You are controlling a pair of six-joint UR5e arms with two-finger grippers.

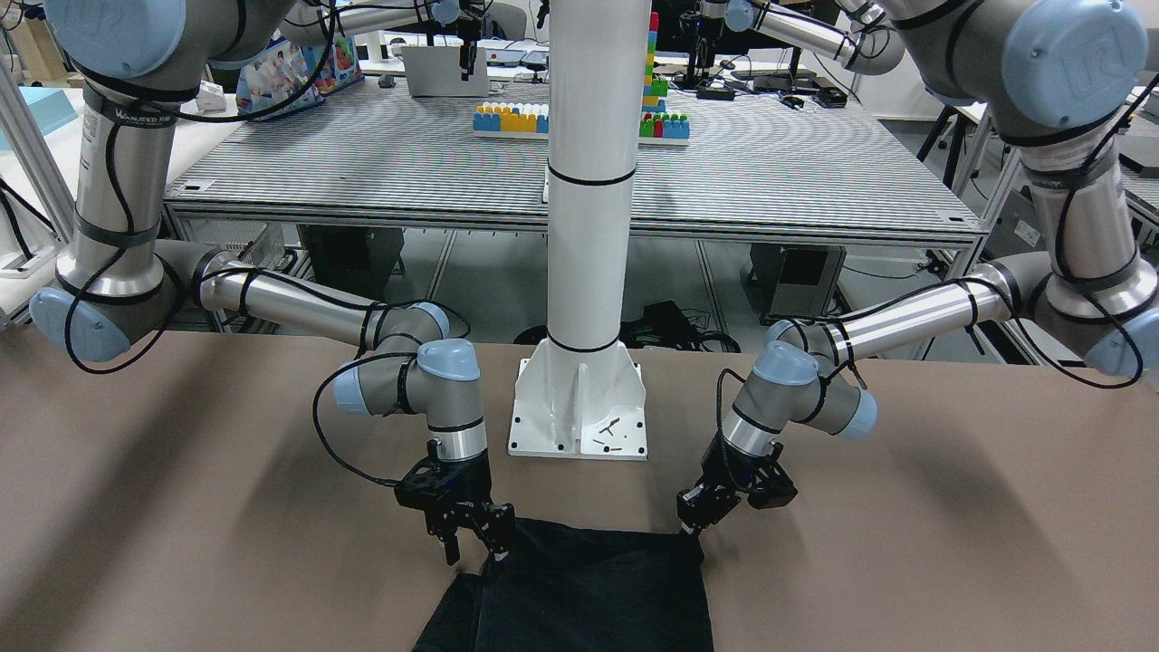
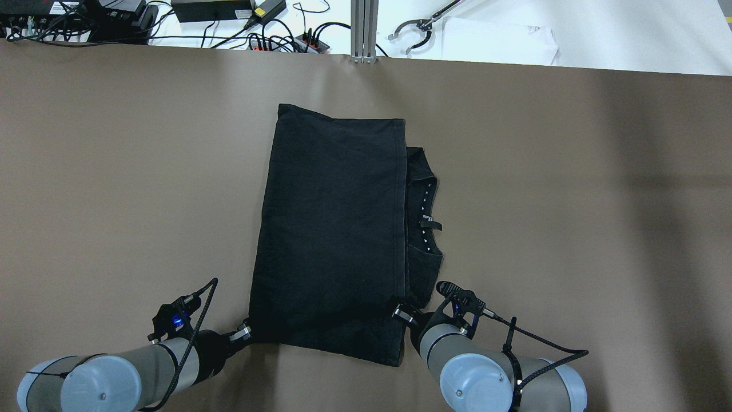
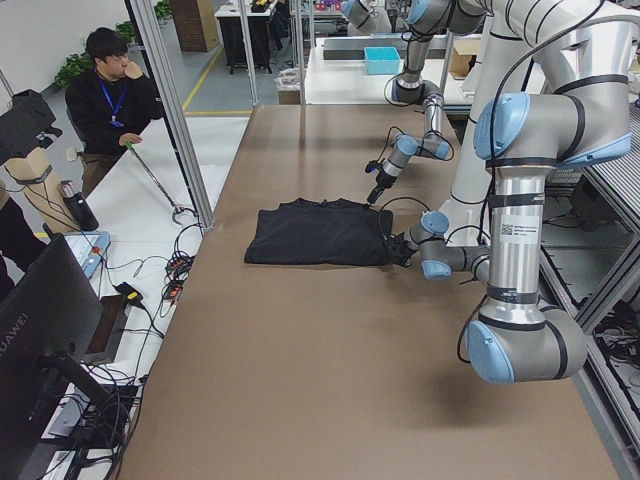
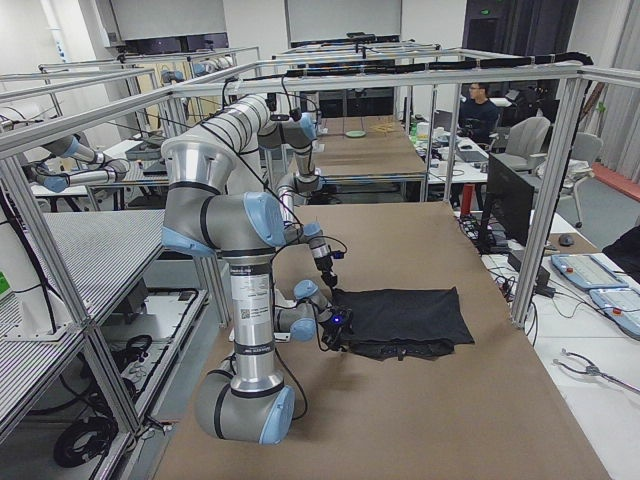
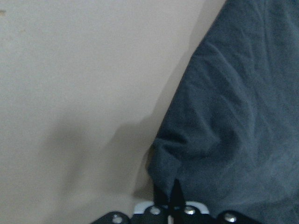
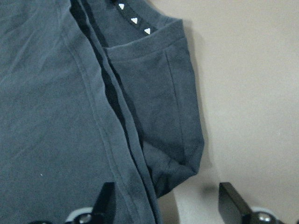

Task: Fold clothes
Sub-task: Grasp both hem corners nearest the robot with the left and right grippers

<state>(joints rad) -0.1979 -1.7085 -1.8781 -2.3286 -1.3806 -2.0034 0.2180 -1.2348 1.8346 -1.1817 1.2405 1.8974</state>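
The clothes [image 2: 331, 229] are one black garment lying folded on the brown table [image 2: 572, 200], with the collar part [image 2: 426, 212] sticking out on its right side. My left gripper [image 2: 245, 332] is at the near left corner. In the left wrist view it [image 5: 174, 196] is shut on the bunched fabric [image 5: 233, 116] there. My right gripper [image 2: 402, 313] is at the near right corner. Its fingers [image 6: 106, 200] stand open in the right wrist view, astride the folded edge [image 6: 154, 154]. The front view shows the same: right gripper [image 1: 475, 548] open, left gripper [image 1: 695, 530] at the cloth's [image 1: 589, 598] corner.
The white pillar's base plate [image 1: 579, 407] stands on the table just behind both grippers. Past the far table edge lie cables [image 2: 274, 34] and a grabber tool [image 2: 412, 28]. A person [image 3: 110, 100] sits beyond the table in the left side view.
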